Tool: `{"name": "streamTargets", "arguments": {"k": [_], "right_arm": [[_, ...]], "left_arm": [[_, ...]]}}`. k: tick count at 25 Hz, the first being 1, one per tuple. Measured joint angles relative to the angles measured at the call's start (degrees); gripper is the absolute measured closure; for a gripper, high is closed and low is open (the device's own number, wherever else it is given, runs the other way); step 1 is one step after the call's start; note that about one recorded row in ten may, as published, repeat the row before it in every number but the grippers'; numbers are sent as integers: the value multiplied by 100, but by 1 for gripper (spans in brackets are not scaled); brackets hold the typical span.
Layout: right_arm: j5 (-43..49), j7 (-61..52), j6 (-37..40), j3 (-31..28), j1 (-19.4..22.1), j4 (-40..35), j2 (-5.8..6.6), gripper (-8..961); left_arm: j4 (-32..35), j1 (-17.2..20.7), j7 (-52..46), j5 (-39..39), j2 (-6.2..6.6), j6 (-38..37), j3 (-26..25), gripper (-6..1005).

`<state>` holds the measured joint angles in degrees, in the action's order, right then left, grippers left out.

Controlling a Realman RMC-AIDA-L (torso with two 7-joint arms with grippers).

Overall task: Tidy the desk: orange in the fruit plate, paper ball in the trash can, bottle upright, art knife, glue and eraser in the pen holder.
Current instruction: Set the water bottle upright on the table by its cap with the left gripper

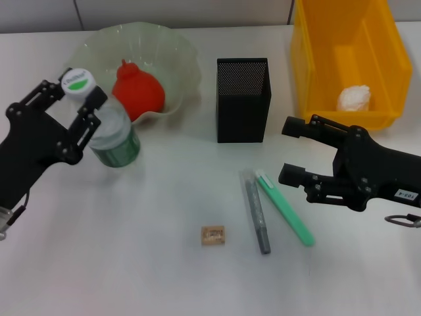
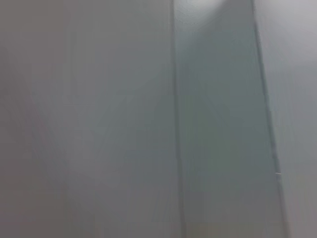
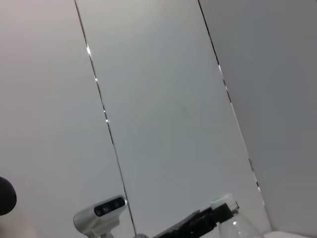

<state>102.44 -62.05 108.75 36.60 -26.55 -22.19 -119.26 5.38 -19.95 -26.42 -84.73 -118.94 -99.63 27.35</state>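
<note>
— White desk point(image 1: 131, 263) from overhead: what's on it?
— Left gripper point(image 1: 74, 108) pinches a clear plastic bottle point(image 1: 112, 135) at its white cap, upright beside the wavy glass fruit plate point(image 1: 177, 59) holding the orange point(image 1: 138, 92). Right gripper point(image 1: 293, 151) is spread near the green art knife point(image 1: 286, 210) and grey glue stick point(image 1: 256, 210); the eraser point(image 1: 212, 235) lies apart. Mesh pen holder point(image 1: 243, 99), yellow bin point(image 1: 342, 59) with paper ball point(image 1: 353, 99).
— Left wrist view?
— Blank grey wall.
— Right wrist view?
— Wall panels; the bottle point(image 3: 233, 223) shows.
</note>
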Motion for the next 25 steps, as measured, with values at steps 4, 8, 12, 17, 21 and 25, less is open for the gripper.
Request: {"name": "streamTargets", "arguments": {"k": [4, 8, 12, 17, 21, 25], "right_arm": [[-43, 115, 0, 0, 27, 88, -1, 111], [-56, 137, -29, 4, 43, 118, -1, 110], [-58, 138, -35, 5, 50, 119, -1, 110], [-58, 140, -57, 1, 57, 119, -1, 110], [-58, 140, -69, -3, 62, 119, -1, 111], [-58, 141, -73, -4, 62, 119, -1, 111]], "left_arm": [[-199, -58, 207, 1, -7, 301, -287, 540], [-339, -138, 281, 3, -15, 736, -527, 539], [-388, -160, 415, 2, -16, 833, -573, 538], [-567, -162, 850, -14, -17, 831, -593, 536], [-622, -150, 1057, -13, -19, 803, -607, 535], [-625, -82, 1073, -11, 0, 569, -843, 321]]}}
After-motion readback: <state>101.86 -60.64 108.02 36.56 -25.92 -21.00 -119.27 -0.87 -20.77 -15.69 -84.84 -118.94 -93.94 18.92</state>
